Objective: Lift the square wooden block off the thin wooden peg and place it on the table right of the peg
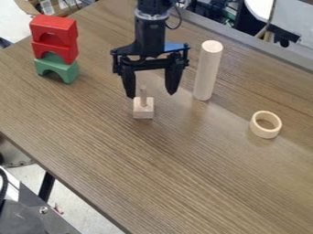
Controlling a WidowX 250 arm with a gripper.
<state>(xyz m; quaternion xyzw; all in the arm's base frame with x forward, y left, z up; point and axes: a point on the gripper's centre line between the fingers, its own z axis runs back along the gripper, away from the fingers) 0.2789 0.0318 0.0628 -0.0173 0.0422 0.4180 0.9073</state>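
One black, two-fingered tool [150, 95] hangs over the bench [202, 183], its fingers spread wide apart with nothing gripped between them. Just about under it stands one small cube with a peg [143, 112], pale, smooth-looking wood, the thin round peg pointing up into the gap.

I count one tall wooden cylinder [207, 73], plain and pale, upright near the tool on the camera's right. Farther out on that same side of the tool there's one wooden ring [252, 124], thick-walled and round.

Well off to the tool's other side, three arched blocks make a single stack: two red blocks [64, 27] over one green block [68, 73]. The bench has streaky brown wood grain.
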